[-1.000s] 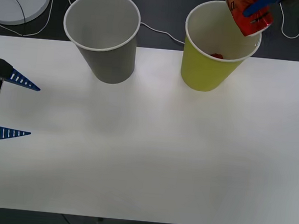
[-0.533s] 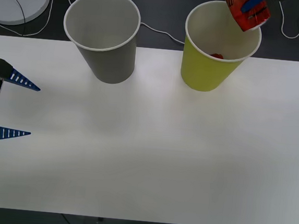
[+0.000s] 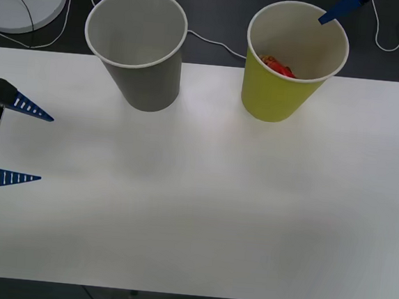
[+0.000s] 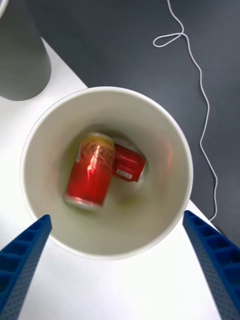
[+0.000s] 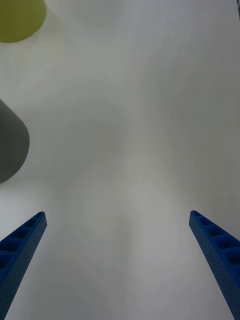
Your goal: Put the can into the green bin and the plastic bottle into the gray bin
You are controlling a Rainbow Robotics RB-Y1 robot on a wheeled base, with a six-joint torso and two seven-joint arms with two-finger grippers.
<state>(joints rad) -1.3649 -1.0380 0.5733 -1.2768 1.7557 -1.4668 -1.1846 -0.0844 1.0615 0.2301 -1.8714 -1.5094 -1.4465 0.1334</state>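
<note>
Released since the earlier frame, the can [image 4: 90, 176] had dropped from the right gripper [image 4: 120, 265], whose fingers hung wide apart and empty above, into the green bin [image 3: 278, 93] at one o'clock, beside another red can [image 4: 129, 163]. Left gripper [image 3: 15, 142] waited open at nine o'clock. Gray bin [image 3: 146, 82] looked empty; no bottle was visible.

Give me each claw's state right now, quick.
Left claw: open, empty, well above the table's left edge.
Right claw: open, empty, above the green bin, cans lying inside.
</note>
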